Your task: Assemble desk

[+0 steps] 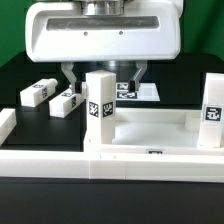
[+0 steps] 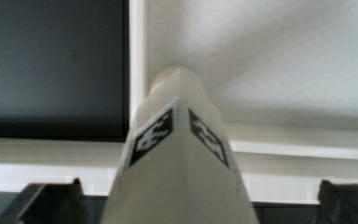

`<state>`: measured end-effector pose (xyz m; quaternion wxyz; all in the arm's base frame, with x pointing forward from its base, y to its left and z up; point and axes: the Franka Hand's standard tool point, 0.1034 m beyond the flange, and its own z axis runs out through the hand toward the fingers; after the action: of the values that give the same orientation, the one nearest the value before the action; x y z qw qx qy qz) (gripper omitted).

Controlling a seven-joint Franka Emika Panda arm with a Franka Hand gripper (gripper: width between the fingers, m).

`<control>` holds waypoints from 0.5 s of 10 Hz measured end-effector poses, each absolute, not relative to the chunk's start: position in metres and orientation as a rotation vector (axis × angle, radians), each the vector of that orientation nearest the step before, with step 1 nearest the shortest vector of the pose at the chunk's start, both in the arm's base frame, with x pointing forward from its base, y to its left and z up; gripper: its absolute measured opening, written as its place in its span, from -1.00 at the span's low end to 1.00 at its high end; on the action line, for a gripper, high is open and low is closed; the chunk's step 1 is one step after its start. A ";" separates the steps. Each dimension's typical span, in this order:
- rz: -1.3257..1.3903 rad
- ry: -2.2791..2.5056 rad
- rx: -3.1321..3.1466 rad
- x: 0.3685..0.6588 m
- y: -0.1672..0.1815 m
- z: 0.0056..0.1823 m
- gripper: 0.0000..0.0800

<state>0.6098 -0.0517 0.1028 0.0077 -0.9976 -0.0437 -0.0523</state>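
The white desk top (image 1: 150, 128) lies flat with its rim up. One white tagged leg (image 1: 100, 100) stands upright in its corner socket toward the exterior view's left, and a second leg (image 1: 212, 104) stands in the corner at the right. My gripper (image 1: 104, 73) hangs over the first leg, open, with a dark finger on each side of the leg's top. In the wrist view the leg (image 2: 176, 150) rises between the fingertips (image 2: 51, 205), with a gap on both sides, and the gripper (image 2: 197, 206) holds nothing. The desk top (image 2: 274, 70) lies beneath.
Two loose tagged legs (image 1: 38, 92) (image 1: 65, 100) lie on the black table at the exterior view's left. The marker board (image 1: 146, 92) lies behind the desk top. A low white border rail (image 1: 60, 163) runs along the front and turns up at the left.
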 end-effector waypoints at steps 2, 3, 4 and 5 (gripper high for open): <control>-0.157 -0.450 -3.118 0.610 -0.052 0.103 0.62; -0.156 -0.498 -3.113 0.610 -0.052 0.103 0.62; -0.155 -0.610 -3.099 0.610 -0.053 0.103 0.62; -0.155 -0.658 -3.091 0.610 -0.054 0.103 0.62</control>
<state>0.6102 -0.0536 0.1033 -0.0114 -0.9769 -0.2078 -0.0489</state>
